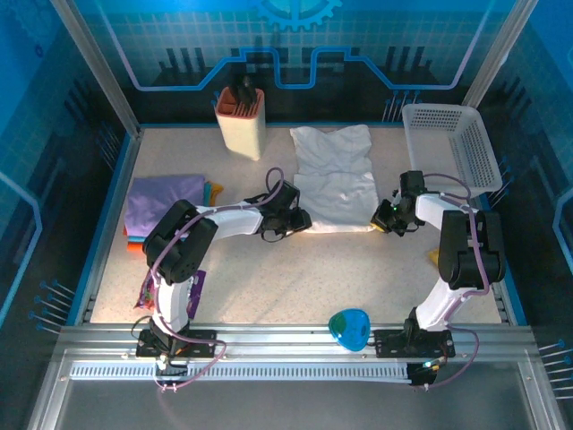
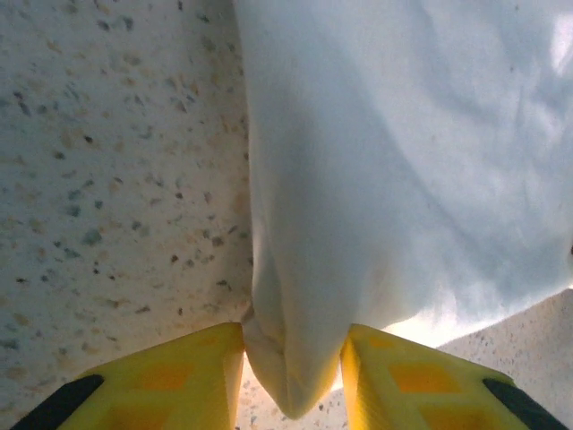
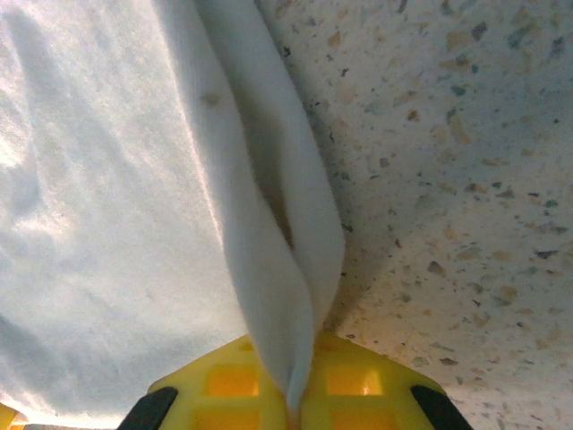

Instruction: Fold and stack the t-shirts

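A white t-shirt (image 1: pixel 336 179) lies partly folded at the middle back of the table. My left gripper (image 1: pixel 303 219) sits at its near left corner. In the left wrist view the yellow fingers (image 2: pixel 201 376) are still open, closing from both sides on a bunched corner of the white t-shirt (image 2: pixel 394 161). My right gripper (image 1: pixel 380 218) is at the near right corner. In the right wrist view that gripper (image 3: pixel 303 394) is shut tight on a pinched fold of the white t-shirt (image 3: pixel 107 206). A folded lavender t-shirt (image 1: pixel 161 204) with an orange-edged one (image 1: pixel 213 190) under it lies at the left.
A white perforated basket (image 1: pixel 452 143) stands at the back right. A beige holder (image 1: pixel 242 121) stands at the back, left of the shirt. A purple snack packet (image 1: pixel 195 287) lies by the left arm. A blue object (image 1: pixel 349 327) rests on the front rail.
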